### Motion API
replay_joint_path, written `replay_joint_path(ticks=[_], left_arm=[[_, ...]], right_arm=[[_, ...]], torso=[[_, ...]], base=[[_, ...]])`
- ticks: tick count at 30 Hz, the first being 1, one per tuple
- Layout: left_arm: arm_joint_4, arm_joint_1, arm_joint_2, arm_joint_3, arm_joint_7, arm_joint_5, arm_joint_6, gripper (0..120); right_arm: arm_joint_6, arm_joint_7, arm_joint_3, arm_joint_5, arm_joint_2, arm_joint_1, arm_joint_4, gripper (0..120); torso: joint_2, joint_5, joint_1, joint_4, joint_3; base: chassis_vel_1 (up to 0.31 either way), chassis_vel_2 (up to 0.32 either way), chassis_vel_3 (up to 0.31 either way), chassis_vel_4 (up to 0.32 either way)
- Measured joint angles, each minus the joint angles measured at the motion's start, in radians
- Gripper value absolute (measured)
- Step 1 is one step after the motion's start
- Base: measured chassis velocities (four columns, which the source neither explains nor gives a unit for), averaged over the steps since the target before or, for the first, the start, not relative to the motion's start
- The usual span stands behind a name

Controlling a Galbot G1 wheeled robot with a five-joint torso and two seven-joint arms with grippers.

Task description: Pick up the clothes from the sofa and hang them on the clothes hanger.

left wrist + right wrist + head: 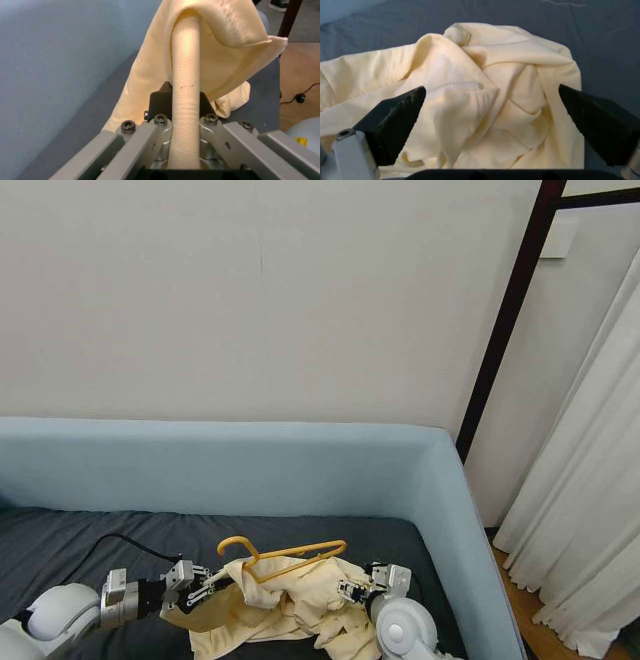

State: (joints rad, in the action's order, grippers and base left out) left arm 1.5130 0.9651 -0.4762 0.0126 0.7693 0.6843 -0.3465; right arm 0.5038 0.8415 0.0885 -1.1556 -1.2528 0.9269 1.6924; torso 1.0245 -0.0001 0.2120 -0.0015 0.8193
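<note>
A pale yellow garment lies crumpled on the sofa's dark grey seat. An orange hanger rests on it, hook pointing left. My left gripper is at the garment's left edge, shut on a fold of the cloth, and more of the cloth drapes just beyond the fingers. My right gripper hovers over the garment's right side. In the right wrist view it stands open, black fingertips spread wide above the folds, not touching them.
The light blue sofa back and right armrest enclose the seat. A dark rack pole rises behind the armrest, with white curtains and wood floor at the right. A black cable trails to the left arm.
</note>
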Motion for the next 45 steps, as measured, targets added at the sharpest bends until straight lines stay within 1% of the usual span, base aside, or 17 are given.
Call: replay_joint_path(ticks=[3,5,8,9,13,14,17,18,22,23,24,27,30,31,34,38,45], left_arm=[[-0.005,-0.009,-0.004,0.006,0.0,-0.001,0.001,1],[-0.013,-0.019,-0.008,0.014,0.003,-0.003,0.002,1],[-0.023,-0.038,-0.011,0.03,0.006,-0.003,0.003,1],[-0.023,-0.038,-0.011,0.03,0.006,-0.003,0.003,1],[-0.038,-0.059,-0.026,0.048,0.008,-0.007,0.004,1],[-0.038,-0.059,-0.026,0.048,0.008,-0.007,0.004,1],[-0.041,-0.063,-0.041,0.049,0.009,-0.007,0.008,1],[-0.041,-0.063,-0.041,0.049,0.009,-0.007,0.008,1],[-0.053,-0.07,-0.044,0.054,0.009,-0.008,0.008,1],[-0.056,-0.072,-0.043,0.054,0.01,-0.008,0.008,1],[-0.056,-0.072,-0.043,0.054,0.01,-0.008,0.008,1],[-0.064,-0.075,-0.044,0.055,0.01,-0.008,0.007,1],[-0.065,-0.075,-0.045,0.055,0.011,-0.008,0.007,1],[-0.067,-0.075,-0.045,0.055,0.011,-0.007,0.007,1],[-0.071,-0.075,-0.046,0.056,0.011,-0.007,0.004,1],[-0.075,-0.076,-0.049,0.05,0.012,-0.006,-0.007,1],[-0.084,-0.097,-0.043,0.035,0.023,0.005,-0.017,1]], right_arm=[[0.0,0.0,0.013,0.004,-0.004,-0.005,-0.009,98],[0.001,-0.002,0.02,0.01,-0.009,-0.006,-0.018,92],[0.004,-0.011,0.025,0.018,-0.01,-0.007,-0.029,77],[0.004,-0.011,0.025,0.018,-0.01,-0.007,-0.029,77],[0.009,-0.028,0.023,0.024,-0.015,-0.004,-0.036,59],[0.009,-0.028,0.023,0.024,-0.015,-0.004,-0.036,59],[0.014,-0.035,0.037,0.02,-0.011,0.005,-0.022,46],[0.014,-0.035,0.037,0.02,-0.011,0.005,-0.022,46],[0.016,-0.042,0.044,0.02,-0.016,0.01,-0.015,29],[0.016,-0.044,0.046,0.02,-0.017,0.011,-0.014,22],[0.016,-0.044,0.046,0.02,-0.017,0.011,-0.014,22],[0.016,-0.046,0.048,0.025,-0.017,0.012,-0.013,11],[0.015,-0.047,0.048,0.026,-0.017,0.012,-0.013,10],[0.015,-0.047,0.048,0.027,-0.017,0.012,-0.013,1],[0.008,-0.057,0.049,0.051,-0.008,0.016,-0.012,0],[-0.019,-0.115,0.051,0.165,0.046,0.043,0.035,0],[-0.075,-0.189,0.044,0.269,0.123,0.062,0.127,0]], torso=[[0.0,0.0,0.0,0.0,0.0],[0.0,0.0,0.0,0.0,0.0],[0.0,0.0,0.0,0.0,0.0],[0.0,0.0,0.0,0.0,0.0],[0.0,0.0001,0.0,-0.0001,0.0],[0.0,0.0001,0.0,-0.0001,0.0],[0.0,0.0,0.0,-0.0001,0.0],[0.0,0.0,0.0,-0.0001,0.0],[0.0,0.0,0.0,0.0,0.0],[0.0,0.0,0.0,0.0,0.0],[0.0,0.0,0.0,0.0,0.0],[0.0,0.0001,0.0,0.0,0.0],[0.0,0.0,0.0,0.0,0.0],[0.0,0.0001,0.0,0.0,0.0],[0.0,0.0,0.0,0.0,0.0],[0.0,0.0001,0.0,-0.0001,0.0],[0.0,0.0001,0.0,-0.0001,0.0]], base=[[0.0,0.0,0.0,0.0],[0.0,0.0,0.0,0.0],[0.0,0.0,0.0,0.0],[0.0,0.0,0.0,0.0],[0.0,0.0,0.0,0.0],[0.0,0.0,0.0,0.0],[0.0,0.0,0.0,0.0],[0.0,0.0,0.0,0.0],[0.0,0.0,0.0,0.0],[0.0,0.0,0.0,0.0],[0.0,0.0,0.0,0.0],[0.0,0.0,0.0,0.0],[0.0,0.0,0.0,0.0],[0.0,0.0,0.0,0.0],[0.0,0.0,0.0,0.0],[0.0,0.0,0.0,0.0],[0.0,0.0,0.0,0.0]])
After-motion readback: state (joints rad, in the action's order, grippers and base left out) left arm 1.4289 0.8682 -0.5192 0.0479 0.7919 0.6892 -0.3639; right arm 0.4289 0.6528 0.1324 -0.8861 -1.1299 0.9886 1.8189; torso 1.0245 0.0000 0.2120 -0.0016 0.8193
